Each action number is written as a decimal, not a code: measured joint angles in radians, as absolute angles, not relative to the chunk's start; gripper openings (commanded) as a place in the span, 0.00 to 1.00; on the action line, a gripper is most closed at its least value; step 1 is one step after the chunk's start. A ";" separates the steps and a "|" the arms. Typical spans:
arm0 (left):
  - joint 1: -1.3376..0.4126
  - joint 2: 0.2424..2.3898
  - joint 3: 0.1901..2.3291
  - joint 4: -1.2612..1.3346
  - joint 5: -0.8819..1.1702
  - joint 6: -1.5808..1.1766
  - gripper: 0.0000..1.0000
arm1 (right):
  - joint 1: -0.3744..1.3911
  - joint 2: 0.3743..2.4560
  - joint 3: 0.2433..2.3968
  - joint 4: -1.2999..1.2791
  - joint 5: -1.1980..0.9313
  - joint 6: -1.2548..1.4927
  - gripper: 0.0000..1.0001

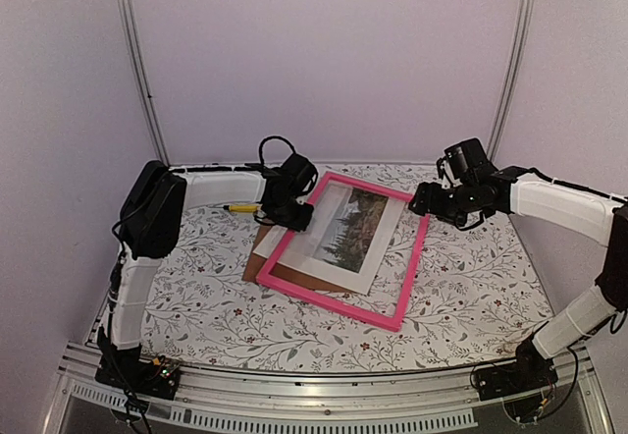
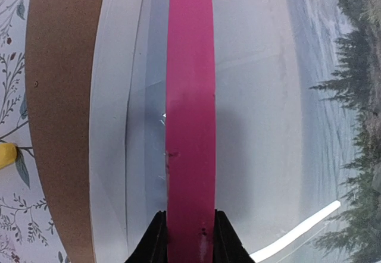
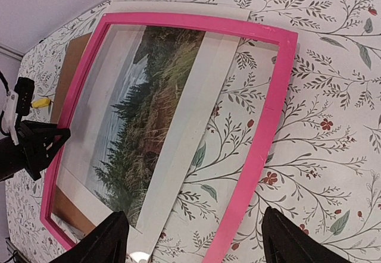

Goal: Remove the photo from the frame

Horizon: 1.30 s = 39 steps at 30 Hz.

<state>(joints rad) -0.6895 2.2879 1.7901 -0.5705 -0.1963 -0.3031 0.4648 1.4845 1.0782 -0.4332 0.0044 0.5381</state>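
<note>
The pink frame [image 1: 412,257] lies shifted right over the photo [image 1: 348,228], whose white border and dark trees show inside it. My left gripper [image 1: 291,210] is shut on the frame's left bar [image 2: 189,126], which runs up between its fingers. The photo [image 2: 268,108] lies under that bar. My right gripper [image 1: 424,201] is open and empty above the frame's far right corner. In the right wrist view the frame [image 3: 268,126] and the photo [image 3: 149,114] lie below its spread fingers [image 3: 286,242].
A brown backing board [image 1: 263,260] lies under the photo, sticking out at the left [image 2: 56,126]. A small yellow object [image 1: 240,207] lies behind the left gripper. The floral tablecloth [image 1: 471,297] covers the table between white walls.
</note>
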 measured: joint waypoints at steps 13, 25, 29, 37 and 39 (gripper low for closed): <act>-0.802 2.288 1.858 -0.627 -0.224 -0.540 0.00 | 0.465 1.382 1.088 -0.476 0.049 0.533 0.81; -0.930 2.349 2.003 -0.643 -0.244 -0.783 0.00 | 0.465 1.262 1.093 -0.506 0.102 0.525 0.83; -0.965 2.418 2.085 -0.645 -0.244 -0.848 0.00 | 0.465 1.236 1.095 -0.517 0.122 0.515 0.83; -1.024 2.548 2.222 -0.640 -0.244 -0.914 0.00 | 0.465 1.212 1.095 -0.542 0.148 0.493 0.83; -1.034 2.556 2.226 -0.635 -0.244 -0.922 0.00 | 0.465 1.207 1.095 -0.547 0.150 0.489 0.84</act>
